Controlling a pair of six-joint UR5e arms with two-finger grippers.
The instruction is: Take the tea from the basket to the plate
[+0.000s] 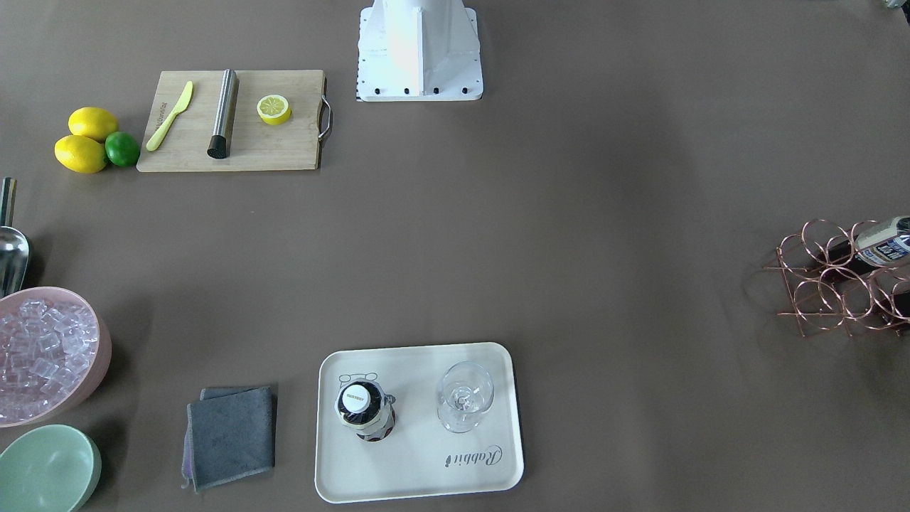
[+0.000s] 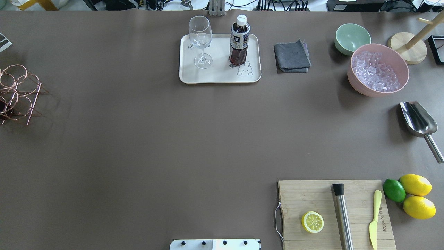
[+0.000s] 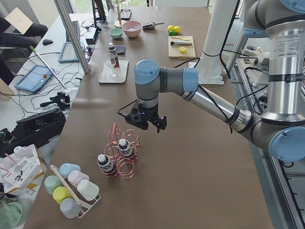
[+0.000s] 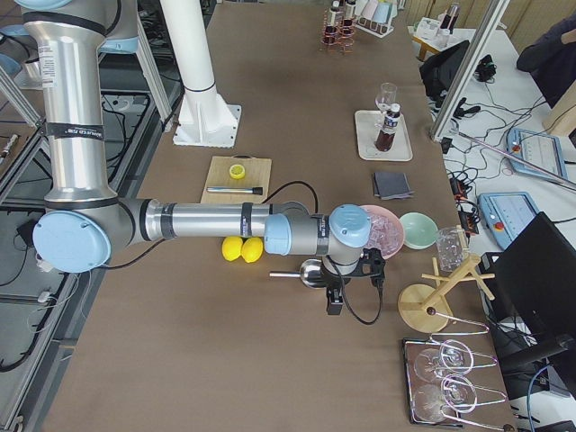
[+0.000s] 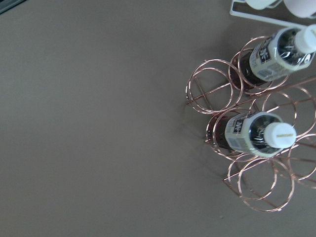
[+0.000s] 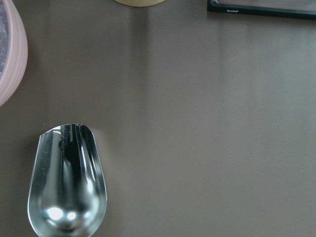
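The tea (image 2: 239,45) stands upright on the plate (image 2: 222,75), wine glass (image 2: 200,34) just beside.

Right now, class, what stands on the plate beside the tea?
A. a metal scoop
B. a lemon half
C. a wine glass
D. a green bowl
C: the glass stands upright on the plate, next to the tea and apart from it.

The plate (image 1: 416,466) carries "Rabbit" in script, upside down in the front-facing view. Print on the tea (image 1: 365,411) cap and label, and the cutting board (image 2: 312,194) mark, is too small to read.
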